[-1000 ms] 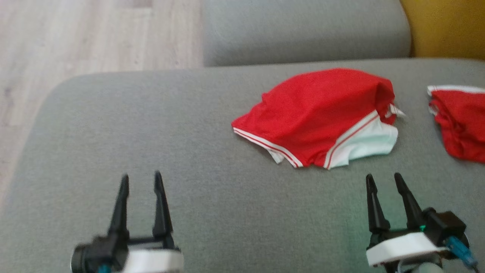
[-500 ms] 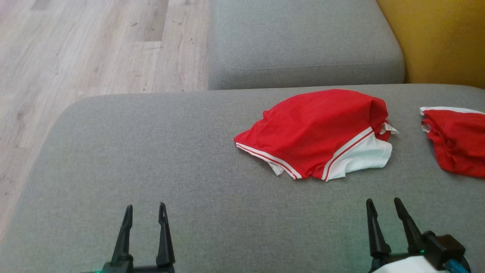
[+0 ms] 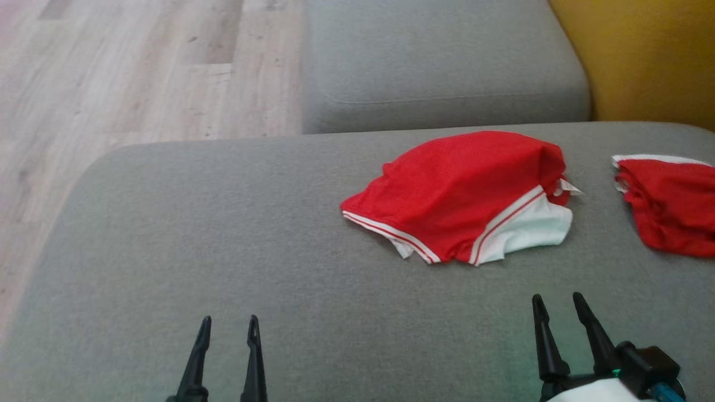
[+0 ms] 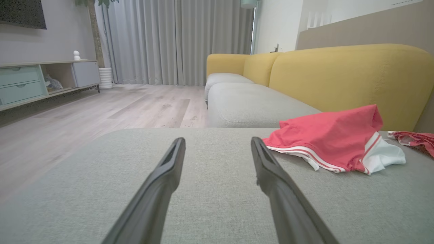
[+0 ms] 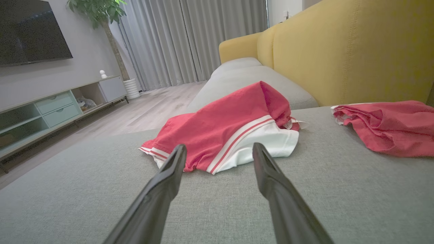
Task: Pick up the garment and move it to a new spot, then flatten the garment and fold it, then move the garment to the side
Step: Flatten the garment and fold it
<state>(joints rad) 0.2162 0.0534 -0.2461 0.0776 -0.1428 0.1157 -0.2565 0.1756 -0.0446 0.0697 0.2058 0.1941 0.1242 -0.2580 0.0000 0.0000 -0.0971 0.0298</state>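
Red-and-white shorts (image 3: 458,195) are lying crumpled on the grey cushion (image 3: 223,223), at 11 o'clock from the right gripper (image 3: 557,297). It and the left gripper (image 3: 230,319) are hovering, fingers apart, empty.

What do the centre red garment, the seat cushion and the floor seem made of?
Garment: thin, matte sports knit, judging by its soft folds; white striped trim. Cushion: grey woven upholstery, coarse weave visible. Floor: pale planks with grain and seams; wood or laminate, can't tell.
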